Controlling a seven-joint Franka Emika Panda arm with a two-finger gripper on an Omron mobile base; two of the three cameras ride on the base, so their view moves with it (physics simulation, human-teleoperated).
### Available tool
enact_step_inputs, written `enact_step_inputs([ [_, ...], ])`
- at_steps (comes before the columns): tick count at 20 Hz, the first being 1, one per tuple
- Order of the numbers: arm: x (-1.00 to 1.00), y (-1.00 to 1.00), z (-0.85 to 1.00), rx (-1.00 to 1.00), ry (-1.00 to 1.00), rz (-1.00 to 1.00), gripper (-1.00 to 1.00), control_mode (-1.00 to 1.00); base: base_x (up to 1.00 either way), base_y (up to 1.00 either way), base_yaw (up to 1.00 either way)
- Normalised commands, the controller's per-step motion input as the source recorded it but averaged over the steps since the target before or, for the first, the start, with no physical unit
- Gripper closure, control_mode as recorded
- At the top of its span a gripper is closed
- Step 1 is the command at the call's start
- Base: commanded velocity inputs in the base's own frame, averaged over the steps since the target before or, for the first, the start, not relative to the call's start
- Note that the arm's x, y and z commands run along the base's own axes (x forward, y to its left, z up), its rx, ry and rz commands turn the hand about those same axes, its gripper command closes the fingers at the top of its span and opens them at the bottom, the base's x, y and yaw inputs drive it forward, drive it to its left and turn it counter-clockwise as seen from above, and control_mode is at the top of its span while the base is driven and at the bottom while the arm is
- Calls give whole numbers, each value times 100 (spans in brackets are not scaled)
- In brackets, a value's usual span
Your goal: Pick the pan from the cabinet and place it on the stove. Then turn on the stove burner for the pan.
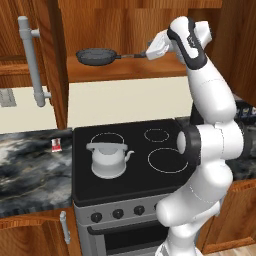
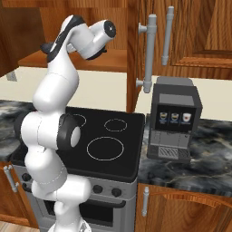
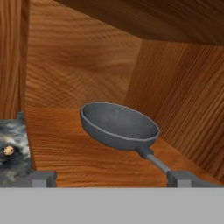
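The pan (image 1: 96, 56) (image 3: 118, 124), small, round and dark grey, rests on the lower shelf of the open cabinet (image 1: 120, 71), its thin handle (image 3: 153, 159) pointing right towards my hand. My gripper (image 1: 148, 54) (image 3: 111, 179) is open at the handle's end. In the hand view the handle runs behind the right fingertip, and nothing is gripped. Below lies the black stove (image 1: 135, 172) (image 2: 129, 156). A white kettle (image 1: 107, 159) stands on its front left, partly covering the mid-sized stove burner ring (image 1: 107, 136).
The cabinet's left door (image 1: 50, 55) hangs open with its grey bar handle (image 1: 30, 60). In the right base view a door (image 2: 132, 54) juts out edge-on, with a black coffee machine (image 2: 174, 120) on the marble counter beneath. Black knobs (image 1: 117, 214) line the stove front.
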Motion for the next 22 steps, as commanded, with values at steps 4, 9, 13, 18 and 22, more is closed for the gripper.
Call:
enact_step_inputs([
  [4, 3, 0, 0, 0, 0, 0, -100, -100, 0, 0, 0],
  [9, 3, 0, 0, 0, 0, 0, -100, -100, 0, 0, 0],
  [13, 4, 0, 0, 0, 0, 0, -100, -100, 0, 0, 0],
  [18, 14, 0, 0, 0, 0, 0, -100, -100, 0, 0, 0],
  [22, 17, 0, 0, 0, 0, 2, -100, -100, 0, 0, 0],
])
